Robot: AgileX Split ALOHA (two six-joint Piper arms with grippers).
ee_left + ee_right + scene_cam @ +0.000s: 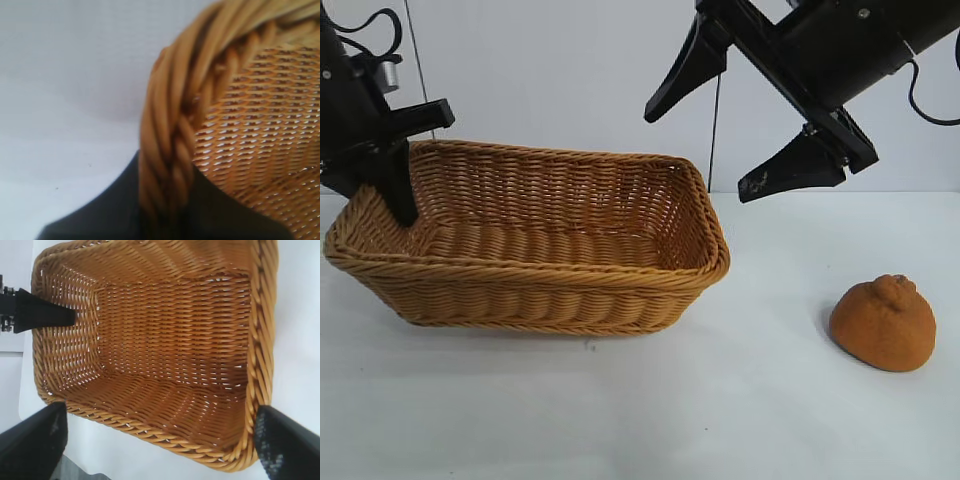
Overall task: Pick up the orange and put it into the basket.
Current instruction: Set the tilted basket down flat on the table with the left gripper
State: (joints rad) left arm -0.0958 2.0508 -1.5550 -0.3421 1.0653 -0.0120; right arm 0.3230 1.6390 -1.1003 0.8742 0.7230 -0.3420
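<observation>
The orange [883, 323] lay on the white desk [740, 400] toward its right edge, knobby bump up, well apart from the wicker basket [560, 290] and touched by nothing. The basket hung just above the desk's left side and held nothing but the tip of your left arm's jaws.

Your left gripper [400, 195] was at the basket's left end, pointing steeply down. Its jaws were clenched on the braided rim there, with one dark finger showing inside the basket wall in the right wrist view [47, 315]. In the left wrist view the rim [170, 150] ran between the dark fingers [100, 215], pinched close to the camera.

Your right gripper [750, 130] hung in the air above the basket's right end, tilted down toward the basket. Its jaws were released and spread wide, and they held nothing. Its two fingers [287, 442] framed the basket's open interior in its own wrist view. That gripper was up and to the left of the orange, not near it.
</observation>
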